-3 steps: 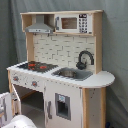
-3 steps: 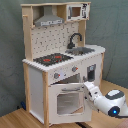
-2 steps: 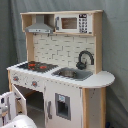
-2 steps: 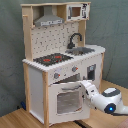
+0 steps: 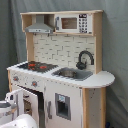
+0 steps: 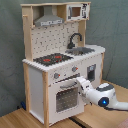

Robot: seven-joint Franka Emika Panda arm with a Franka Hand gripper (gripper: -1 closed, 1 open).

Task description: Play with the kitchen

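At the front of the tall white and light-wood toy kitchen (image 6: 60, 60), standing on wood floor w/ grey backdrop, I'm pressing my gripper (image 6: 81, 84) against its windowed oven door (image 6: 64, 97); can't tell jaw opening.

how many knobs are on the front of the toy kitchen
2. Both sit on the kitchen panel below the hob: one knob towards the second exterior view's left, the other knob right. None appear hidden.

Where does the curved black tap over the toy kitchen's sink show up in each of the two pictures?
First exterior view: the curved black faucet stands right of centre, behind the grey sink.
Second exterior view: the faucet is above centre, toward the second exterior view's right.
Shared landmark: the black-and-red hob.
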